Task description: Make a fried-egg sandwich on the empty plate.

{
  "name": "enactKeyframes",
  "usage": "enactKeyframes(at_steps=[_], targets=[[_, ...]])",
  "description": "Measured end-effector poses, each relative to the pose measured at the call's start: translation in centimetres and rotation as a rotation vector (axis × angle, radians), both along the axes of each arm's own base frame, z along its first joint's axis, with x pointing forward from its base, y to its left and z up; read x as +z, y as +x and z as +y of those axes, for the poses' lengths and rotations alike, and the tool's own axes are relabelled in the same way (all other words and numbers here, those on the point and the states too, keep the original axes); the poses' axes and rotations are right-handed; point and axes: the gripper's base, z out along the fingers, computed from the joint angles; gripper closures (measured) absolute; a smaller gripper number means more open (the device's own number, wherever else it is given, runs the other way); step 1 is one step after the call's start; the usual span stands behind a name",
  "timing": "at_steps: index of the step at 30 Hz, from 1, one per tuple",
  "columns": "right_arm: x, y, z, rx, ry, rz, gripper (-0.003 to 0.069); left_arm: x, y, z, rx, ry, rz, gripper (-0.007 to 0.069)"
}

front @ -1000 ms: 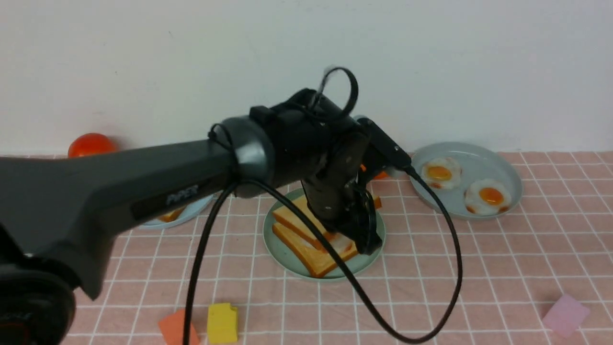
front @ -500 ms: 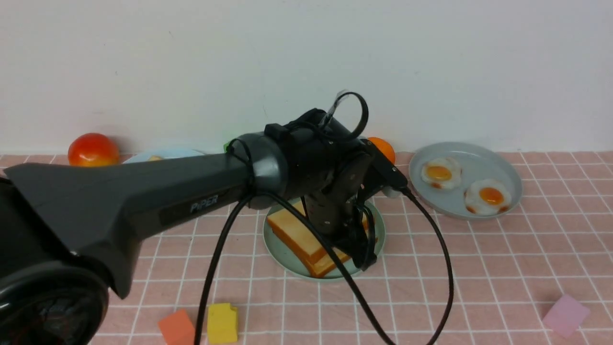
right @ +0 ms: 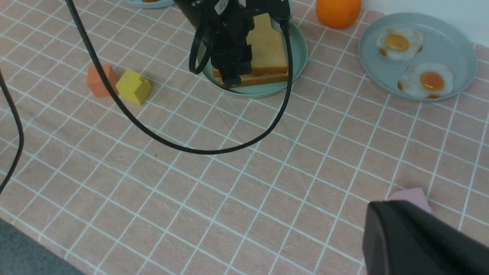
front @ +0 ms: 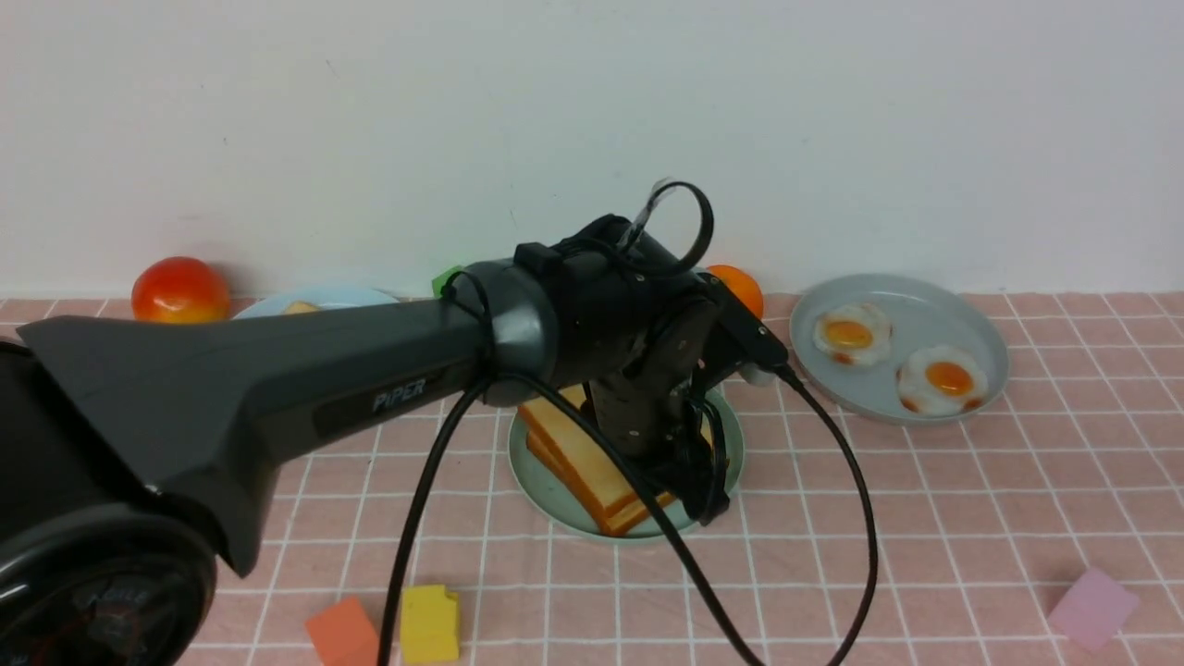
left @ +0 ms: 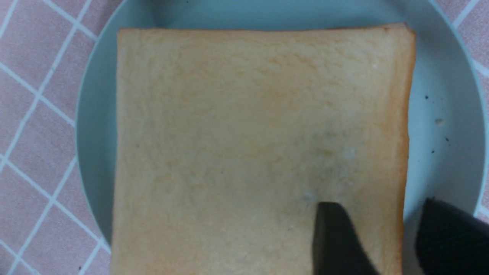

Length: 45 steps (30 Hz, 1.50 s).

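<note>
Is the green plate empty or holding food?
Holding food: two toast slices lie stacked on the plate.

Top toast slice (front: pixel 569 439) lowered flat onto lower slice (front: pixel 622 514), egg now covered, left hand (front: pixel 705 498) opened.

PIPER — pale lettering on left arm (front: pixel 324 388) forearm casing — nothing else legible.

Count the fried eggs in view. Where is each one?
2. Both lie in the grey dish on the right: the far egg towards the wall, the near egg towards the robot. Another may be hidden under the top toast.
</note>
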Motion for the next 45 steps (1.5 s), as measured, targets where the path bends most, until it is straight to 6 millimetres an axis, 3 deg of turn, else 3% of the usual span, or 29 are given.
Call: enactKeyframes(at_steps=[3,7,8,11,14,16,17,18,19,22,24,30,33,36,45], targets=[[0.0,0.0,0.0,0.000,0.000,0.000,0.0652,0.4,-0.1,0.0,0.005,-0.014,0.003,0.0237],[0.0,0.0,0.0,0.000,0.000,0.000,0.0652,3.1,-1.1,0.2,0.038,-0.100,0.026,0.0235],[0.0,0.0,0.0,0.000,0.000,0.000,0.0652,6.3,-2.0,0.7,0.066,-0.179,0.016,0.0277],[0.0,0.0,0.0,0.001,0.001,0.000,0.0652,12.0,-4.2,2.3,0.103,-0.307,-0.024,0.0392],[0.0,0.0,0.0,0.002,0.003,0.001,0.0652,18.5,-8.2,5.9,0.112,-0.436,-0.123,0.0568],[0.0,0.0,0.0,0.002,0.003,0.001,0.0652,22.1,-12.0,9.4,0.099,-0.537,-0.221,0.0638],[0.0,0.0,0.0,0.003,0.003,0.002,0.0652,23.0,-13.8,11.0,0.095,-0.584,-0.261,0.0638],[0.0,0.0,0.0,0.003,0.004,0.002,0.0652,22.7,-14.1,11.3,0.096,-0.585,-0.258,0.0638],[0.0,0.0,0.0,0.000,0.008,0.004,0.0651,23.7,-17.4,14.2,0.087,-0.688,-0.331,0.0638],[0.0,0.0,0.0,-0.002,0.010,0.006,0.0650,22.2,-22.0,18.1,0.070,-0.826,-0.411,0.0638],[0.0,0.0,0.0,-0.004,0.013,0.007,0.0649,19.7,-24.6,20.4,0.059,-0.905,-0.470,0.0638],[0.0,0.0,0.1,-0.030,0.048,0.029,0.0648,12.8,-28.1,23.6,0.044,-1.023,-0.563,0.0638],[0.0,0.0,0.1,-0.047,0.071,0.043,0.0645,11.3,-29.1,24.6,0.036,-1.064,-0.600,0.0638],[0.0,0.0,0.1,-0.051,0.079,0.048,0.0644,10.1,-29.7,25.1,0.030,-1.077,-0.619,0.0638],[0.0,0.0,0.1,-0.055,0.082,0.052,0.0633,10.1,-30.8,26.1,0.018,-1.117,-0.661,0.0638]])
